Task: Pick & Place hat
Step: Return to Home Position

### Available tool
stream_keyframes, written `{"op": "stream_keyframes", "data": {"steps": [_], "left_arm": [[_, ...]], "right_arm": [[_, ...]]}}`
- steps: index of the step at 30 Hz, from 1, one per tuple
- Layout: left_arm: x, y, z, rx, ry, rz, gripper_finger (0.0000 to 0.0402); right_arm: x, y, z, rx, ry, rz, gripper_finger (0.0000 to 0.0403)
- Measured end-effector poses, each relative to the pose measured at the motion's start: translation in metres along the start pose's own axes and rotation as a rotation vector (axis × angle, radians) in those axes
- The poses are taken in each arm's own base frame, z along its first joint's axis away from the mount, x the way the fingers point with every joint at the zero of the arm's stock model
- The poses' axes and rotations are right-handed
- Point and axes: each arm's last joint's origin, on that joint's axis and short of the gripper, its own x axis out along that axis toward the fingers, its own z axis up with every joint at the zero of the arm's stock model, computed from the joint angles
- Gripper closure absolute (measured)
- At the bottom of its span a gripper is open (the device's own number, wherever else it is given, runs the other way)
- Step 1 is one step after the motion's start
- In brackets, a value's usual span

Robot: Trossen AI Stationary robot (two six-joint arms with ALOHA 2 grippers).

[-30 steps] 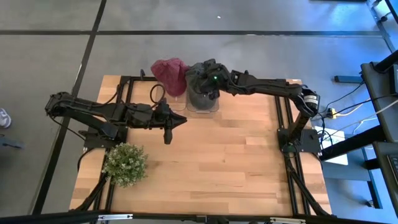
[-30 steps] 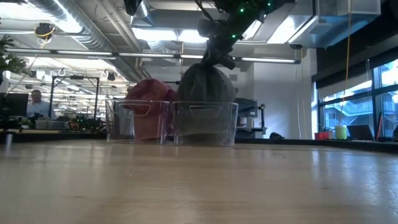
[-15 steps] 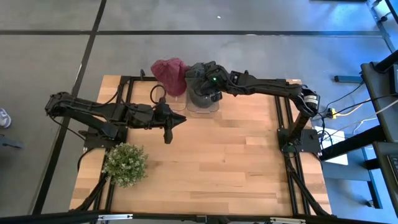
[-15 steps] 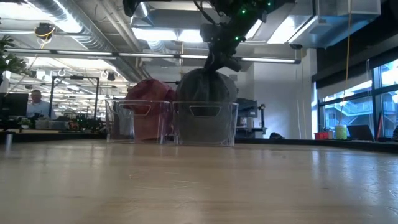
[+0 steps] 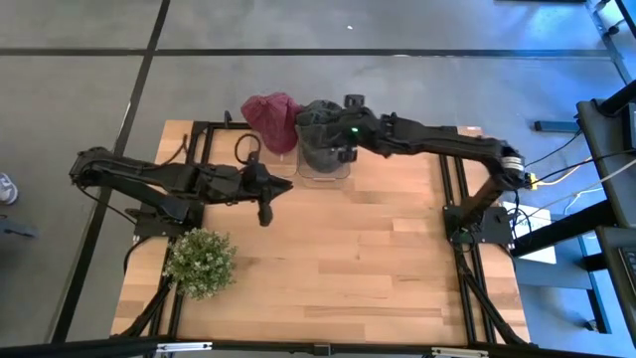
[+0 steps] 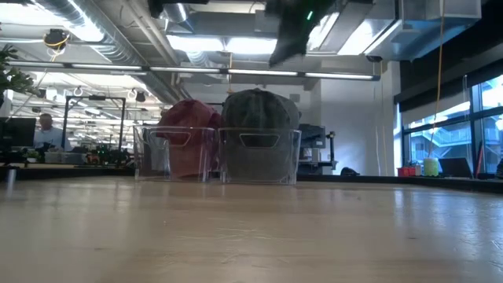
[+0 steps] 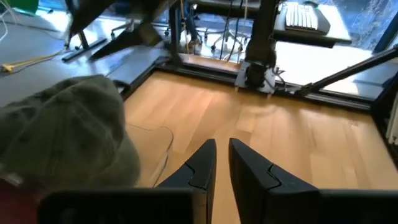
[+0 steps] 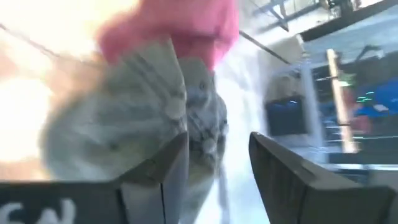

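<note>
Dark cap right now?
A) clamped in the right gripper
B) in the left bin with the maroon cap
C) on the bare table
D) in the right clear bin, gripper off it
D: the dark cap sits in the right clear bin, and the right gripper hangs open above it, with a gap between them in the low view.

The light wooden plank table I work at carries the left transparent bin and the right transparent bin, standing upright just beside each other at the middle of its far edge. A bushy green potted plant stands by its near left corner, on my left arm's side, well apart from both bins.
</note>
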Motion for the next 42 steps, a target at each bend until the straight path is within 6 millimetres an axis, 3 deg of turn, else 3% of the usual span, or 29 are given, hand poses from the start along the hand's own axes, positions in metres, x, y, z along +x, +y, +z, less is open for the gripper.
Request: {"op": "stream_keyframes", "data": {"steps": [6, 9, 15, 19, 23, 27, 36, 42], "left_arm": [[-0.047, 0.021, 0.0, -0.063, 0.001, 0.076, 0.0359], [-0.067, 0.025, -0.01, -0.086, -0.065, 0.058, 0.0359], [-0.083, 0.028, -0.05, -0.131, -0.152, -0.051, 0.0358], [-0.09, 0.034, -0.068, -0.166, -0.195, -0.14, 0.0358], [-0.093, 0.038, -0.077, -0.203, -0.251, -0.225, 0.0358], [-0.089, 0.04, -0.08, -0.204, -0.305, -0.298, 0.0358], [-0.07, 0.051, -0.109, -0.214, -0.231, -0.308, 0.0358], [-0.07, 0.058, -0.126, -0.221, -0.262, -0.294, 0.0358]], "right_arm": [[-0.078, 0.002, -0.011, 0.289, -0.158, 0.252, 0.0232], [-0.11, 0.021, -0.033, 0.352, -0.249, 0.39, 0.0232], [-0.152, 0.064, -0.092, 0.589, -0.409, 0.454, 0.0232], [-0.16, 0.087, -0.127, 0.717, -0.494, 0.515, 0.0232], [-0.159, 0.101, -0.147, 0.776, -0.668, 0.528, 0.0232], [-0.155, 0.11, -0.161, 0.816, -0.83, 0.572, 0.0232], [-0.147, 0.125, -0.185, 0.876, -0.953, 0.675, 0.0232], [-0.143, 0.136, -0.198, 0.935, -0.945, 0.71, 0.0232]]}}
